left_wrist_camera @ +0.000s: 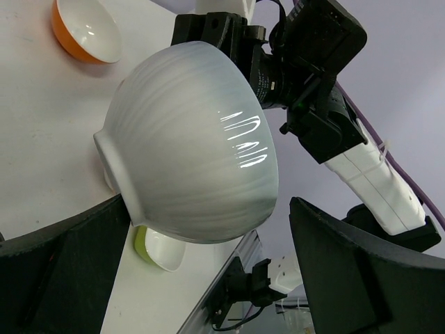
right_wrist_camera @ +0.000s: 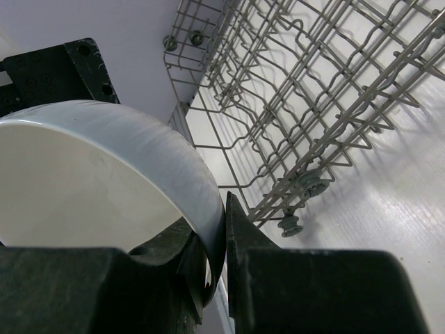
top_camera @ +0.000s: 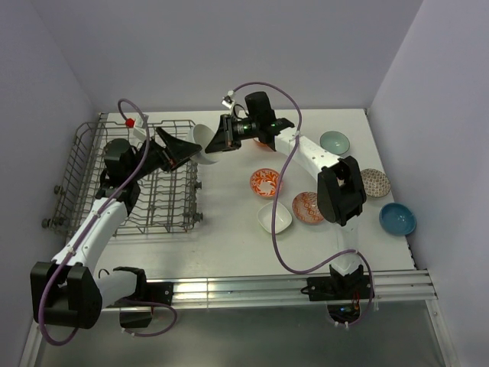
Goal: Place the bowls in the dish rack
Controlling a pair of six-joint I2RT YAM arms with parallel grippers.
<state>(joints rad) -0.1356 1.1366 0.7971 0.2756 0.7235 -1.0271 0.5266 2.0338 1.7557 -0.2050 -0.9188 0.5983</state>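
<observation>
The right gripper [right_wrist_camera: 226, 229] is pinching narrowly on the rim of a plain white round bowl [right_wrist_camera: 104, 181], one finger inside and one outside, so the wall is sitting clamped between them. It is holding the bowl clear of the bench [top_camera: 229, 248], just off the far right corner of the dish rack [top_camera: 172, 120], toward the bench's far edge. The bowl is tilted: its white inside is facing up and back at the right gripper, and its foot is pointing mostly down. Being round, it has no long axis; its centre line is slanting steeply, mouth up and foot down. The left gripper [top_camera: 183, 149] is reaching out over the rack with its jaws spread wide, the bowl's curved outside lying between them but untouched. This is looking like a hand-over, with the rim grip leaving the body free for the other arm to take. The remaining bowls are waiting on the right half of the bench: an orange one [left_wrist_camera: 83, 31], a red-orange patterned one [top_camera: 265, 182], a square white one [top_camera: 273, 218], a pale green one [top_camera: 335, 141] and a blue one [top_camera: 397, 219].
</observation>
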